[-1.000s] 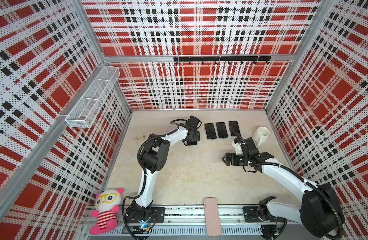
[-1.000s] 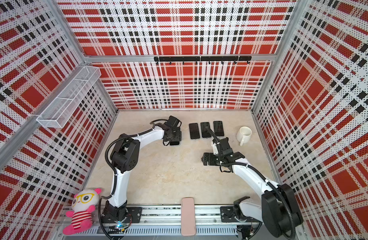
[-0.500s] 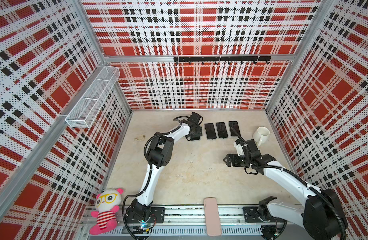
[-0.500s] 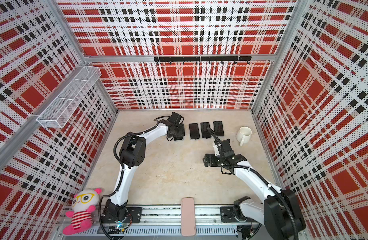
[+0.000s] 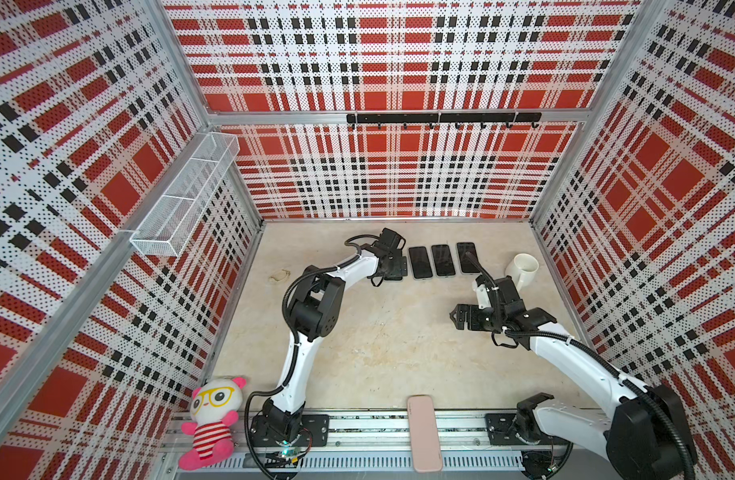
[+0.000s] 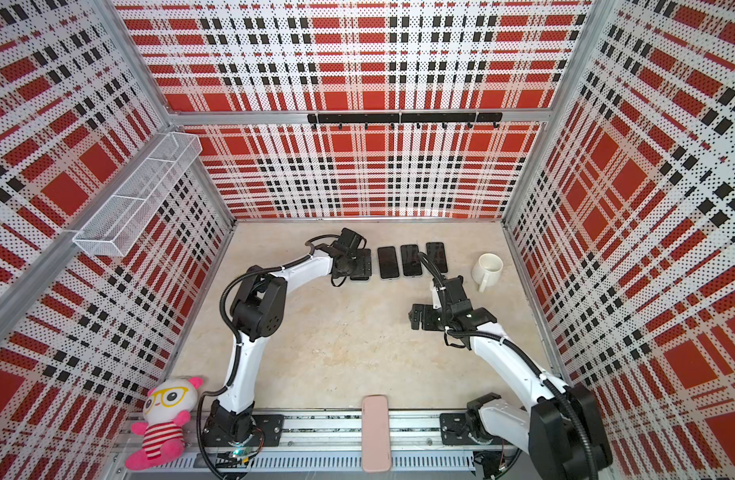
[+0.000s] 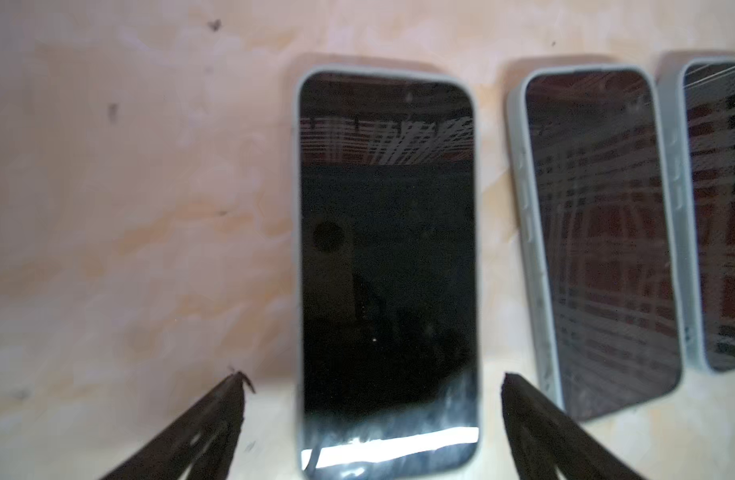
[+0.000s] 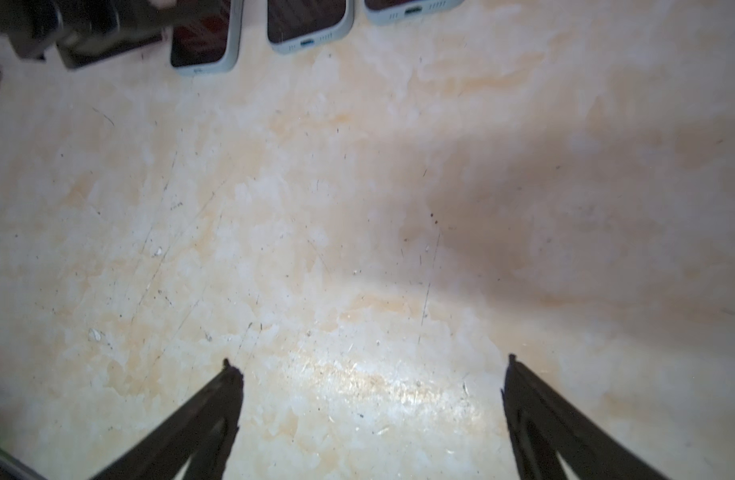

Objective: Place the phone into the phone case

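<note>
L end effector (image 7: 373,376), fingers apart & empty, straddles near end of phone (image 7: 386,249) lying flat at back of bench (image 7: 129,208), long axis running straight ahead of it; R end effector (image 8: 368,365), also apart, well off; L arm nearer.

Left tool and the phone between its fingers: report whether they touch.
Apart. The left wrist view shows the left tool open astride the phone, with bare table between each finger and the phone's edges.
</note>
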Available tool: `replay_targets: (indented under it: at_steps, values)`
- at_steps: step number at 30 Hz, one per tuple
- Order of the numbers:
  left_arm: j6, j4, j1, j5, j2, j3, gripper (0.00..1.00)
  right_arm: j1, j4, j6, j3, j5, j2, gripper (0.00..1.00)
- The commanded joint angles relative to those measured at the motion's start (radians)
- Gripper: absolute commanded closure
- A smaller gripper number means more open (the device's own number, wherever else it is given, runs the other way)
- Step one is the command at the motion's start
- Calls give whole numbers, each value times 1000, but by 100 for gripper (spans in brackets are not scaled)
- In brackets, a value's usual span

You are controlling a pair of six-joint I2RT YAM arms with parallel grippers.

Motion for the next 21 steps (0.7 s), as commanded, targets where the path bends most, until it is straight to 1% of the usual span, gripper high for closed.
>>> replay_targets:
  at_steps: [1,4,6,8,11,13,15,18,21]
  values:
    - [123,119,-20,-184,-258,-157,2,-13,20,-38,20,120,-50,0]
    - [143,245,-26,-319,-458,-361,2,-22,87,-52,-4,245,-69,0]
    - [121,335,-22,-420,-566,-495,2,-25,152,-58,-28,339,-80,0]
    - [130,424,-16,-519,-687,-639,2,-32,240,-99,-66,418,-92,0]
    - [142,489,4,-677,-824,-810,2,-37,409,-185,-154,549,-77,0]
    - [157,557,35,-718,-906,-924,2,-42,496,-246,-187,612,-54,0]
    - [163,613,67,-749,-975,-1017,2,-56,575,-289,-206,642,-20,0]
    - [157,750,112,-769,-1045,-1151,2,-79,676,-345,-222,646,55,0]
    - [141,910,155,-786,-1066,-1265,2,-93,750,-376,-228,648,122,0]
